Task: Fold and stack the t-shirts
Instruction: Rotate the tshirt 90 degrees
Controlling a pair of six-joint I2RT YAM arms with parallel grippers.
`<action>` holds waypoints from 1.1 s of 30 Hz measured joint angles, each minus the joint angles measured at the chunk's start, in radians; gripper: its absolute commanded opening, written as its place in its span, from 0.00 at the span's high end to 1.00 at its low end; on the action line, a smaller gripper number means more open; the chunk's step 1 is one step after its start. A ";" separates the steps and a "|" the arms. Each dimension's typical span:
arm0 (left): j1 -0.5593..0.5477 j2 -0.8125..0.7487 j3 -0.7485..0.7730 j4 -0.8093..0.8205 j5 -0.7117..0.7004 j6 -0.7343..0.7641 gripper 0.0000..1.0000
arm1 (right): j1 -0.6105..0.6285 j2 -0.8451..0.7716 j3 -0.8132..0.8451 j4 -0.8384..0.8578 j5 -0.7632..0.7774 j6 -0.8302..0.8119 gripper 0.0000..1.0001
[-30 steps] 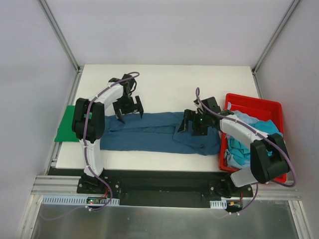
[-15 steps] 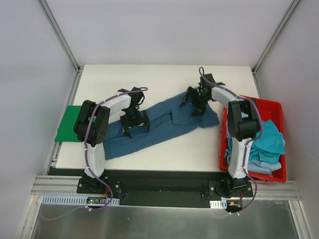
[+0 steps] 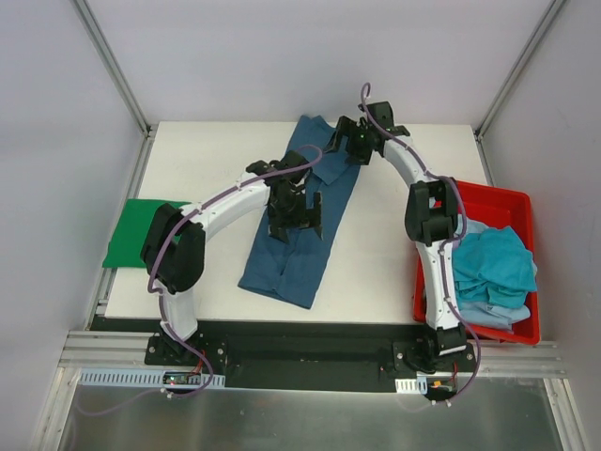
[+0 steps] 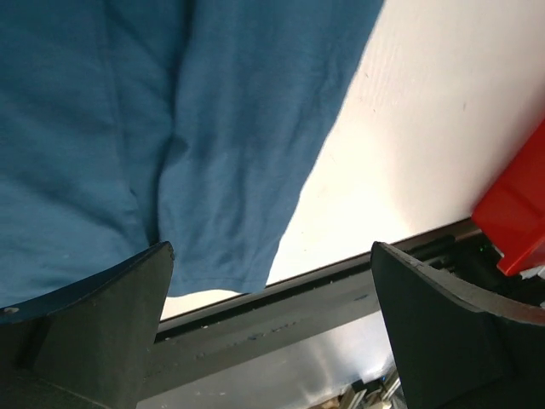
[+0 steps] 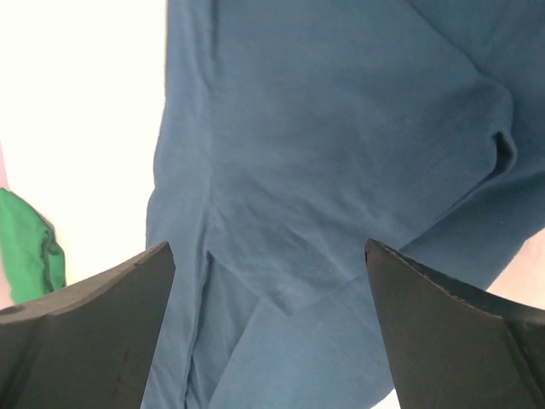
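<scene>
A dark teal-blue t-shirt [image 3: 299, 254], folded into a long strip, runs from the table's back edge toward the front. My left gripper [image 3: 299, 224] hovers open over its middle, and the left wrist view shows the strip's near corner [image 4: 187, 153] with nothing between the fingers [image 4: 102, 332]. At the strip's far end my right gripper [image 3: 342, 150] is open just above the cloth [image 5: 341, 170], empty. A bright green t-shirt [image 3: 131, 240] lies folded at the table's left edge, and it also shows in the right wrist view [image 5: 30, 256].
A red bin [image 3: 479, 195] at the right edge holds a heap of teal and light blue t-shirts [image 3: 493, 268]; its corner [image 4: 511, 213] shows in the left wrist view. White table [image 3: 394, 263] lies bare on both sides of the strip.
The blue t-shirt has swung from lying across the table to running front to back. My right arm reached to the back edge; my left gripper moved right to the centre.
</scene>
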 measured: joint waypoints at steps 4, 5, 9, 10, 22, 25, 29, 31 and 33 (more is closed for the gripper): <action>0.024 -0.025 -0.024 0.007 -0.026 0.003 0.01 | 0.028 -0.074 0.038 -0.056 0.065 -0.104 0.04; 0.026 -0.033 -0.048 0.008 -0.029 0.003 0.01 | 0.039 -0.105 0.029 -0.068 0.083 -0.128 0.04; 0.024 -0.057 -0.163 0.005 -0.035 0.027 0.01 | 0.101 -0.298 -0.163 -0.072 0.132 -0.188 0.04; 0.024 -0.060 -0.184 0.004 -0.032 0.033 0.01 | 0.122 -0.351 -0.235 -0.071 0.137 -0.194 0.04; 0.024 -0.100 -0.434 0.052 0.010 0.109 0.01 | 0.262 -0.432 -0.649 -0.039 0.102 -0.147 0.04; 0.024 -0.122 -0.475 0.058 0.010 0.107 0.01 | 0.251 -0.383 -0.626 -0.039 0.102 -0.144 0.04; 0.024 -0.154 -0.512 0.069 0.007 0.100 0.01 | 0.240 -0.335 -0.565 -0.058 0.097 -0.139 0.04; 0.024 -0.164 -0.523 0.078 0.005 0.093 0.01 | 0.233 -0.331 -0.557 -0.063 0.096 -0.139 0.04; 0.024 -0.174 -0.531 0.087 0.004 0.088 0.01 | 0.229 -0.326 -0.551 -0.068 0.093 -0.137 0.04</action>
